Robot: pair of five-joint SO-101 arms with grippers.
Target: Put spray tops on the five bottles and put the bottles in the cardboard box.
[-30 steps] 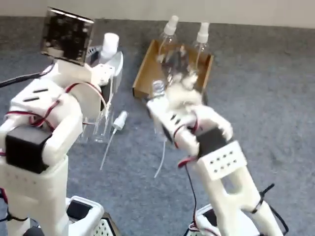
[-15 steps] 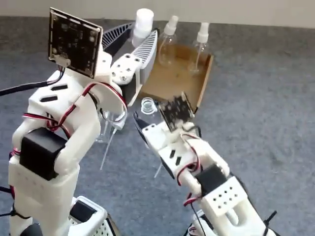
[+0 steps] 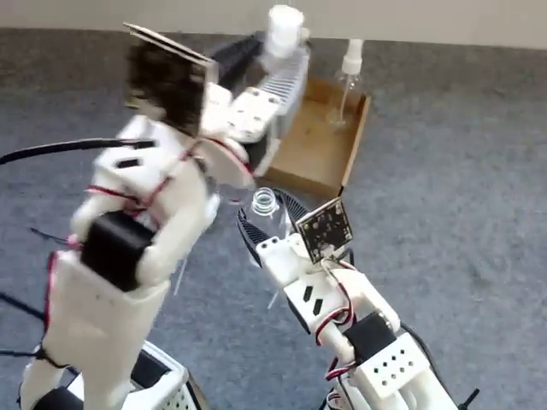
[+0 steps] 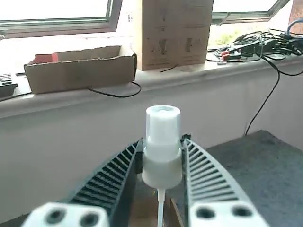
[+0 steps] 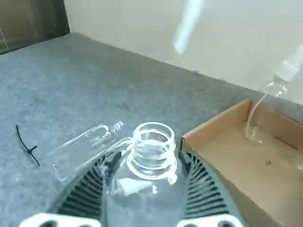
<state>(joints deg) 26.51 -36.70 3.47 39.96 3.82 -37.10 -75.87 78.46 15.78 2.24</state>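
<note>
Between the ribbed fingers of the left gripper (image 4: 162,141) sits a white plastic spray top (image 4: 162,158), clamped by its collar with the nozzle cap up and its thin dip tube hanging below. Nearer the arms' bases than that gripper, the right gripper (image 5: 152,163) is closed around the shoulders of a clear, uncapped plastic bottle (image 5: 152,142), whose threaded mouth points up between the fingertips. Beside this gripper a second clear bottle (image 5: 80,146) lies on the grey carpeted table (image 3: 444,171). Just beyond the right gripper's tips is the brown cardboard box (image 3: 316,158), with a capped clear bottle (image 3: 350,77) standing against its far wall.

The step in hand looks like capping. The top is raised and the bottle is offered up, but the two are apart. The next move calls for bringing the tube over the open mouth, feeding it in, then turning the collar onto the threads while the right gripper holds firm.

The box's near wall is close in front of the held bottle, so there is little room forward. The carpet on the right arm's outer side is open.
</note>
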